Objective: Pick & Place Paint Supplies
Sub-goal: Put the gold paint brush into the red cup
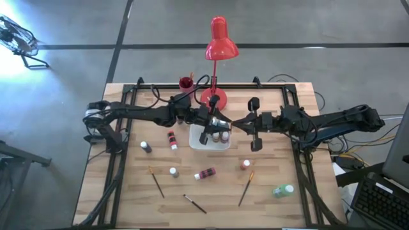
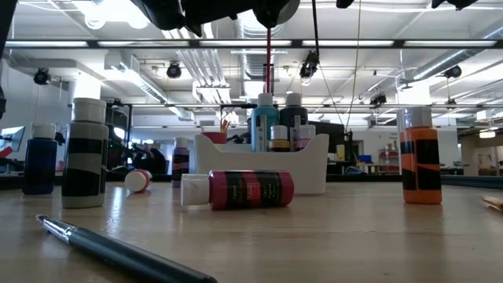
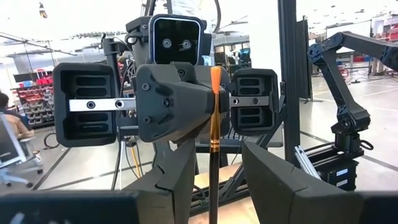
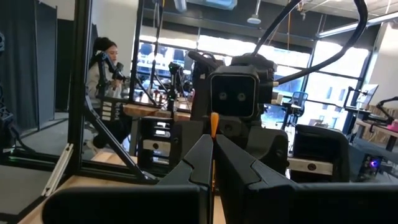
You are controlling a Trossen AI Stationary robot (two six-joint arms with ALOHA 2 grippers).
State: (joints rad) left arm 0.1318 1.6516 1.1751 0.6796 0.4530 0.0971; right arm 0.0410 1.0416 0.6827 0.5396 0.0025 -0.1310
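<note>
Both arms meet above the white tray [image 1: 209,144], which holds several small paint bottles. My right gripper [image 4: 213,140] is shut on a thin brush with an orange bristle tip [image 4: 214,121]. My left gripper [image 3: 216,149] faces it, open, its fingers standing on either side of the brush's dark handle [image 3: 211,186]. Around the tray, bottles stand or lie on the table: a red one [image 1: 171,139], a lying red one [image 1: 206,173], a green one [image 1: 283,190]. Three brushes [image 1: 156,181] [image 1: 195,204] [image 1: 246,186] lie flat near the near edge. My right gripper pinches the brush between its two fingers [image 4: 199,155], which come level from the table's right and lie across the ferrule. The orange tip [image 3: 216,81] sticks out past the fingers. The brush is lifted clear, above the tray.
A red desk lamp [image 1: 219,45] and a red cup [image 1: 186,82] stand at the far edge. In the low view, blue [image 2: 39,157], dark [image 2: 85,153] and orange [image 2: 419,156] bottles stand around the tray [image 2: 314,169], with a pen-like brush [image 2: 118,251] nearest.
</note>
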